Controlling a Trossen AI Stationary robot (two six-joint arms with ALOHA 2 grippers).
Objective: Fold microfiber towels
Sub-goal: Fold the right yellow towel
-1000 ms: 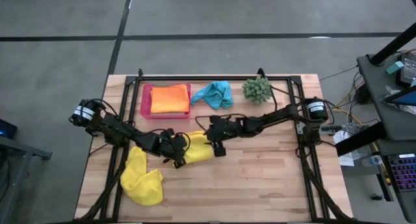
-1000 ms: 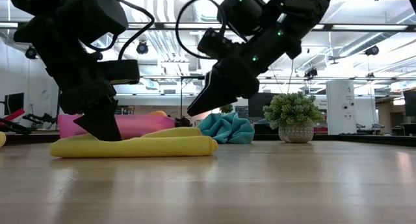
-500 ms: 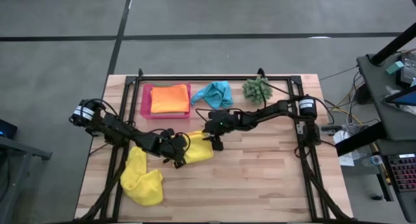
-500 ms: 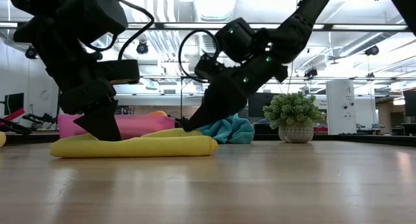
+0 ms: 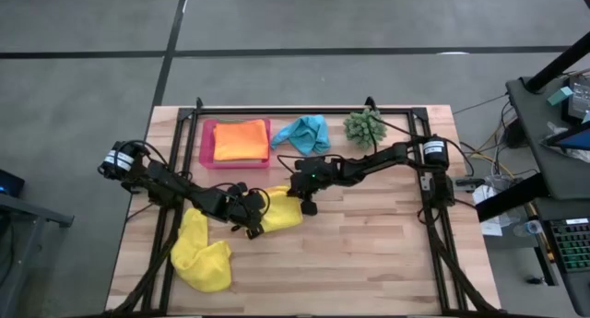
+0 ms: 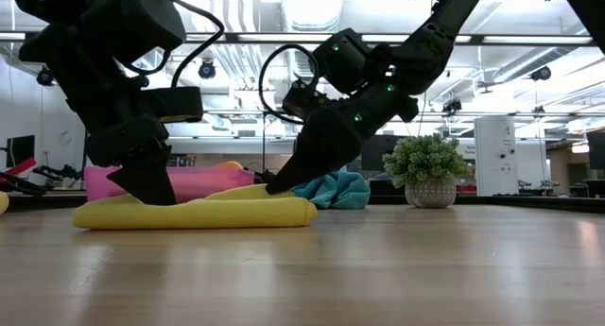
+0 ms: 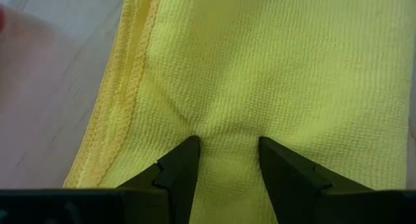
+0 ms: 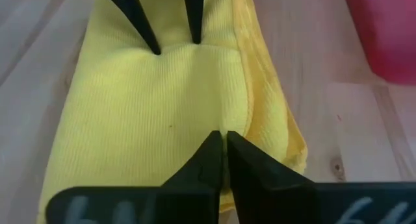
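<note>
The right pincer point(image 5: 301, 204) has its fingers pressed together on an edge of the folded yellow towel point(image 5: 279, 210); whether cloth is caught between the tips is hard to tell, since in the right wrist view they meet just at the fold. The left pincer point(image 5: 254, 221) stands on the other end of the same towel, its fingers point(image 7: 180, 165) apart and pushed down into the cloth, so the cloth puckers between them. Seen from above, both arms cover much of this towel. The pink tray point(image 5: 206, 150) lies beyond it toward the far edge of the counter point(image 5: 369, 253), with an orange towel point(image 5: 241, 139) folded inside. Just beside the tray on the right lies a crumpled turquoise towel point(image 5: 304, 133), then a small green plant ball point(image 5: 364, 126). A second yellow towel point(image 5: 201, 252) lies bunched near the counter's front left, well apart from the tray. In the low view the left arm hides part of the tray.
</note>
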